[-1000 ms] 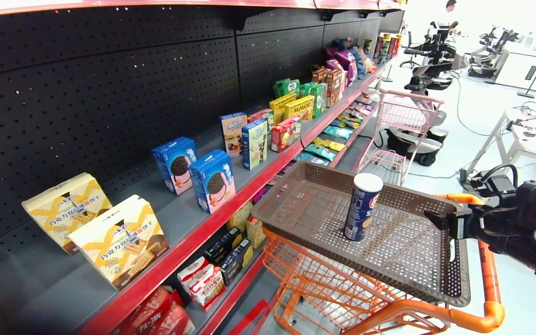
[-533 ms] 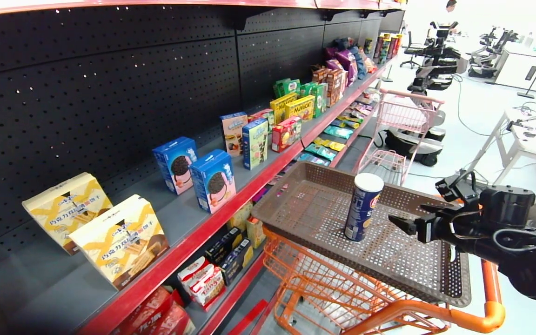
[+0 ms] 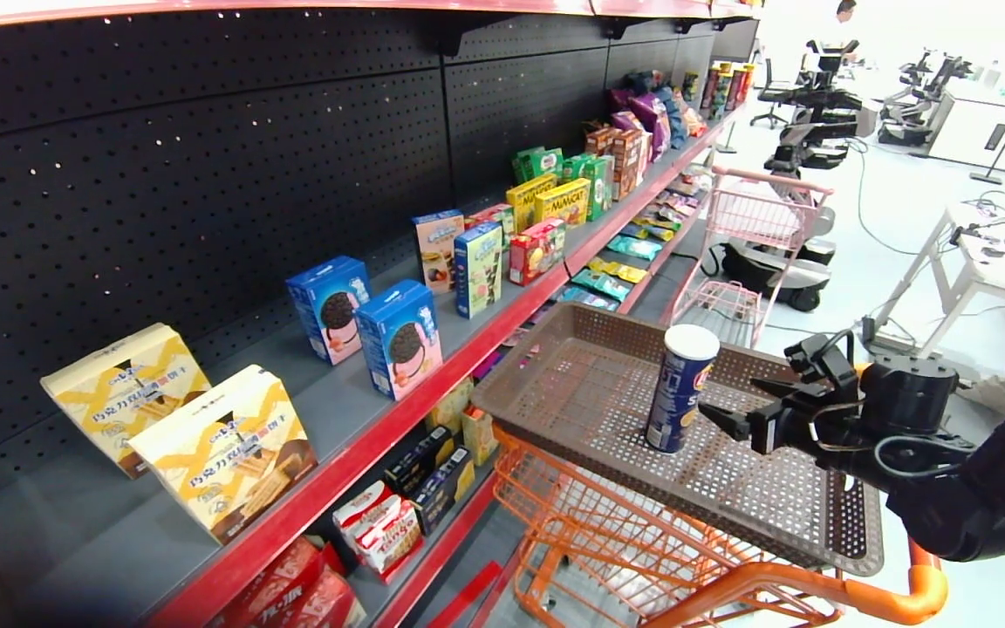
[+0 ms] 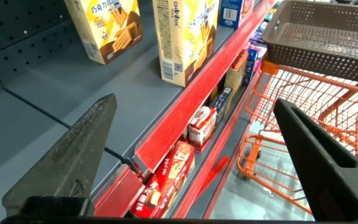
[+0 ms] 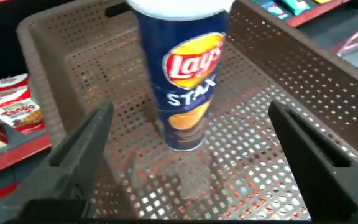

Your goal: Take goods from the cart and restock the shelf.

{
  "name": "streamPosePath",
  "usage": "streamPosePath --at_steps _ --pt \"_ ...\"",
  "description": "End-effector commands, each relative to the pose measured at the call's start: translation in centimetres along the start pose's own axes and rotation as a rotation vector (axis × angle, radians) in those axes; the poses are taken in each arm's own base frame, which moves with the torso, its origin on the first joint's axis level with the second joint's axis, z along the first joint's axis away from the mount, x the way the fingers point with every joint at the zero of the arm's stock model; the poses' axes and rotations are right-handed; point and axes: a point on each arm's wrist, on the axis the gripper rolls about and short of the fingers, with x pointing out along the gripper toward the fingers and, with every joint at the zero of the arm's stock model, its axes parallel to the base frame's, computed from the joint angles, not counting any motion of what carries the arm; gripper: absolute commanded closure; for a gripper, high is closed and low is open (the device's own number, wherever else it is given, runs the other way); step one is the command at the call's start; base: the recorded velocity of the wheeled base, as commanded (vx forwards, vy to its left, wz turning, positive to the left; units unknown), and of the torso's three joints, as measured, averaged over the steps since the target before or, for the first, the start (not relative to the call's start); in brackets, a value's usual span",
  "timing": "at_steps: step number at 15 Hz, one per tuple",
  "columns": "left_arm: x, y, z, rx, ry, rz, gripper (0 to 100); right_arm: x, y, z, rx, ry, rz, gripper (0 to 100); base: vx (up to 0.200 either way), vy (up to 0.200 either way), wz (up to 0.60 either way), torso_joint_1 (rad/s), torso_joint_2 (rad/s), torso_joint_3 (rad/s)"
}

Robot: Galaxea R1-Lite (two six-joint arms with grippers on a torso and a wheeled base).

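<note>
Right gripper (image 3: pixel 729 399) is hanging over the brown tray (image 3: pixel 581 384) with its jaws spread wide and nothing between them. It is pointing at the chips can (image 3: pixel 681 388) from the side away from the shelf (image 3: pixel 354 397). Its fingertips are sitting just beside the can's lower half, seemingly not yet touching. The can is standing upright about the middle of the tray, well apart from every rim, and the tray is resting on top of the orange cart (image 3: pixel 904 602).

Tipping is looking like the main risk. The can is tall and narrow on a perforated floor, so one finger arriving before the other would probably be knocking it over and sending it rolling toward a tray edge. Its round, smooth wall is also inviting a slip if the jaws are closing off-centre. A grip this low may be leaving the top free to lean during the lift. A hard push could be shifting the tray on the cart as well.

Farther out, the blue cookie boxes (image 3: pixel 398 338) and yellow boxes (image 3: pixel 223 449) are crowding the shelf's front edge, so a careless carry could be clipping them or the red lip. Left gripper (image 4: pixel 191 149) is hovering wide open and empty near that front edge, possibly in the way.
</note>
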Motion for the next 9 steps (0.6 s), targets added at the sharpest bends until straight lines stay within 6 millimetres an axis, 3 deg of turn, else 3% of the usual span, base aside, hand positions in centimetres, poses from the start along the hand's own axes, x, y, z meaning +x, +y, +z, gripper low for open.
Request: streamPosePath --at_steps 1,4,9 --pt "0.0 0.0 0.0 0.000 0.000 0.000 0 0.6 0.0 -0.7 0.005 0.014 0.006 0 0.000 0.000 0.00 0.000 0.00 0.000" --pt "0.0 0.0 0.0 0.000 0.000 0.000 0 1.9 1.0 -2.1 -0.003 0.002 0.035 0 0.000 0.000 0.00 0.000 0.00 0.000" --pt "0.0 0.0 0.0 0.000 0.001 0.000 0 4.1 0.5 -2.8 0.001 -0.041 0.037 0 0.000 0.000 0.00 0.000 0.00 0.000"
